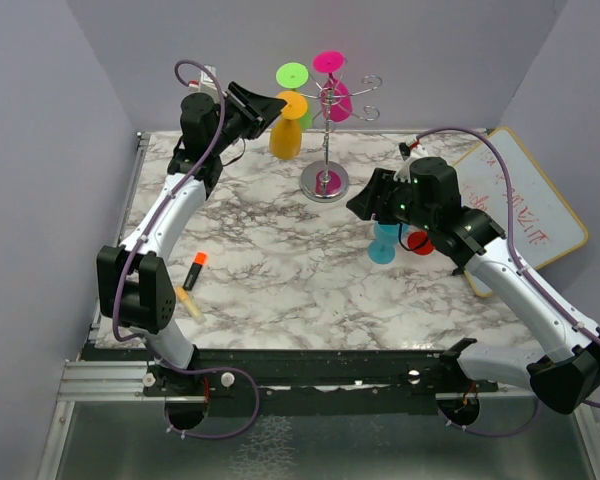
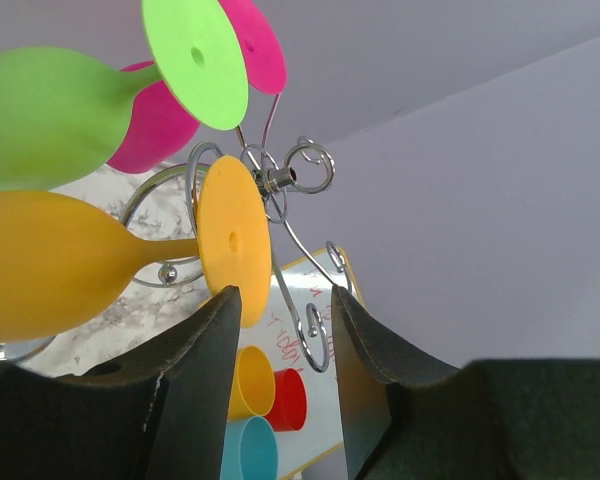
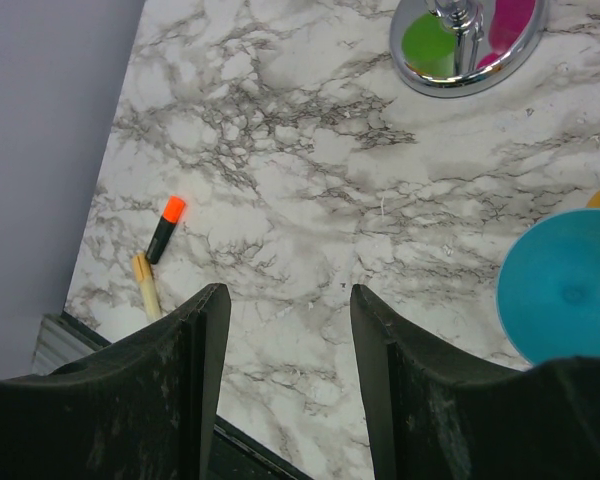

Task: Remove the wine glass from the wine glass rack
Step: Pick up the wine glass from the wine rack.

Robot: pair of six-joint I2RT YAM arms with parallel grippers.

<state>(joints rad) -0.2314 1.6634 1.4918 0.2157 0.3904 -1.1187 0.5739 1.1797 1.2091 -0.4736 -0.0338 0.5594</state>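
Presently listed, every position taken from the wine glass rack [image 1: 326, 150]:

1. Orange wine glass [image 1: 286, 135]. It hangs foot-up and bowl-down from a scroll arm on the rack's left side, with its stem threaded through the wire. It looks to be opaque moulded plastic, so probably light, stiff, smooth-skinned and not easily broken. The best hold is likely the stem just under the foot disc, or else the bowl. The flat foot offers only a thin, slippery edge. The stem probably has to slide outward along the arm, and the tall, thin rack may rock if the glass is pulled sideways.

2. Green wine glass [image 1: 292, 75] and pink wine glass [image 1: 329, 62]. They hang from arms on the rack's far side, close behind the orange one.

3. Left gripper [image 2: 285, 300]. Its jaws are apart and clamp nothing. It is just left of the rack top, with the orange foot's rim at the mouth of the gap. Whether the rim touches a finger cannot be told.

4. Right gripper [image 3: 285, 300]. Its jaws are apart and empty. It hovers near-right of the rack base, beside a blue cup [image 1: 383, 245].

5. Orange marker [image 1: 196, 266]. It lies near-left of the rack, well apart.
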